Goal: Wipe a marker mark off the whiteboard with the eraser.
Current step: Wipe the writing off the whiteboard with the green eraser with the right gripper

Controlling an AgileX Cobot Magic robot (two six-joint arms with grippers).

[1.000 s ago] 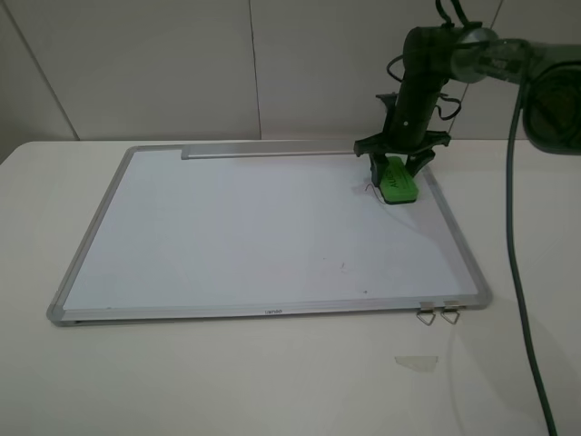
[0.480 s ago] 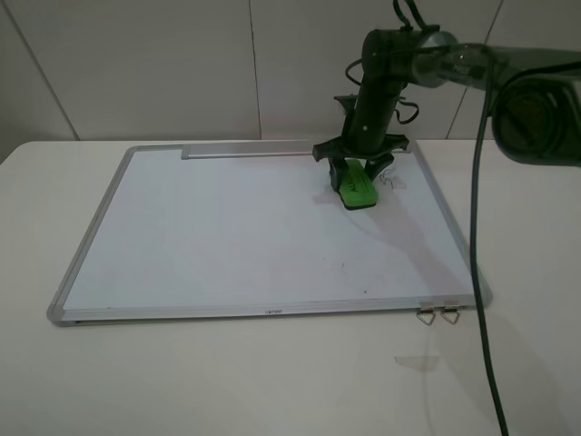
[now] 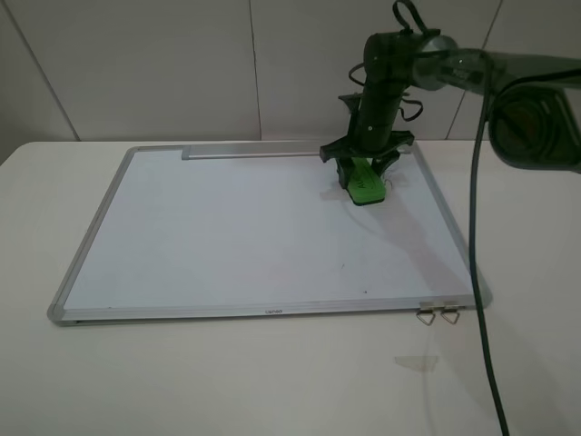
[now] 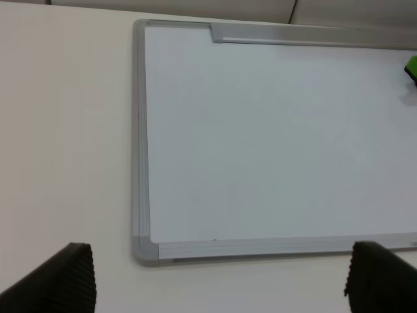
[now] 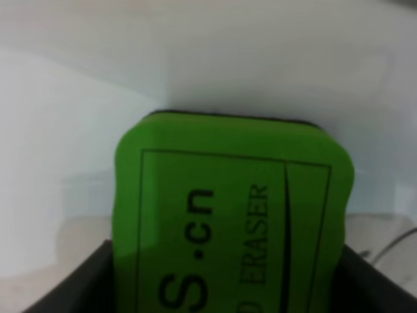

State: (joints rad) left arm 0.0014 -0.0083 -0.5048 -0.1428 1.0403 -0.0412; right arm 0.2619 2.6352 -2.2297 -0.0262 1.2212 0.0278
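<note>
Up near the far right corner of the whiteboard, the right hand was clamped on the eraser, a bright green rounded block sitting on the smooth white surface inside its silver metal frame. Only the right wrist view caught the black lettering, the dark felt edge and a thin dark stroke of the marker mark just beside it. Over the pale desk, the left hand hung open, ribbed black fingers wide apart.

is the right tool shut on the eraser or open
Shut on it: the right wrist view shows the eraser wedged between both fingers; the high view shows the right tool clasping it on the whiteboard.
</note>
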